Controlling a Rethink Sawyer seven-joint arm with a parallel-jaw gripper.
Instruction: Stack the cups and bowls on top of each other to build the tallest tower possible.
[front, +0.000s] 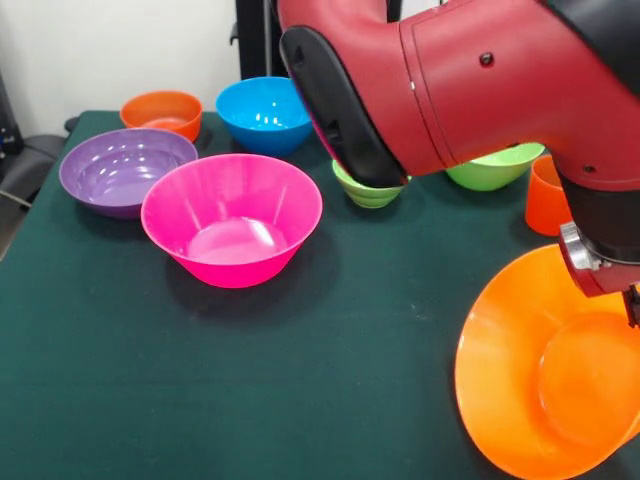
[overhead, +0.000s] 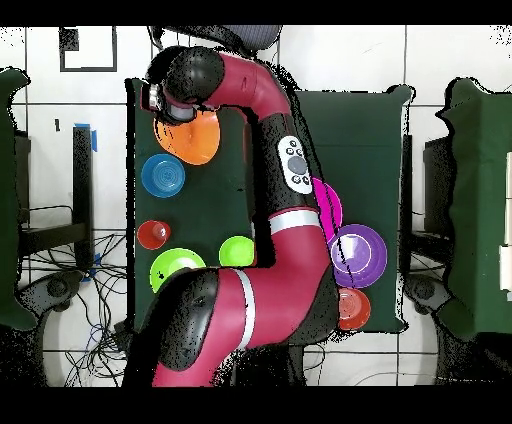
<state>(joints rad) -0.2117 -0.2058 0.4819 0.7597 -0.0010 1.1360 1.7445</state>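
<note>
- Down at the near right corner of the desk (front: 120, 400), the big orange bowl (front: 545, 365) is tipped up on edge, mouth facing left toward the middle, rim well off level.
- Arm's wrist (front: 600, 240) sits right over that bowl's upper rim. Pincer itself is cut off at the frame edge in front view and buried under the wrist from overhead, so can't tell if it's wide or narrow, but it's gripping the rim. The tilt suggests the bowl is being lifted by its rim.
- Key relation: the pink bowl (front: 232, 218), the other big one, stands upright and open, well apart to the left of the orange bowl w/ bare desk between. If orange is to go on pink, travel is sideways-left across the front view, and the bowl has to come level first.
- Purple bowl (front: 125, 170) sits just beside pink, rims near or touching, hard to say which. Blue bowl (front: 265, 113) and small orange bowl (front: 163, 112) sit behind them.
- Small green bowl (front: 368, 190) peeks out under the arm's elbow; bigger green bowl (front: 495, 165) to its right; orange cup (front: 545, 195) near the right edge, just behind the tilted bowl.
- Overhead adds a second blue bowl (overhead: 162, 175) on the orange bowl's side.
- Nothing stacked yet, tower not begun, by the look of it.
- Risk: bowl slipping off a rim hold while tilted this far.
</note>
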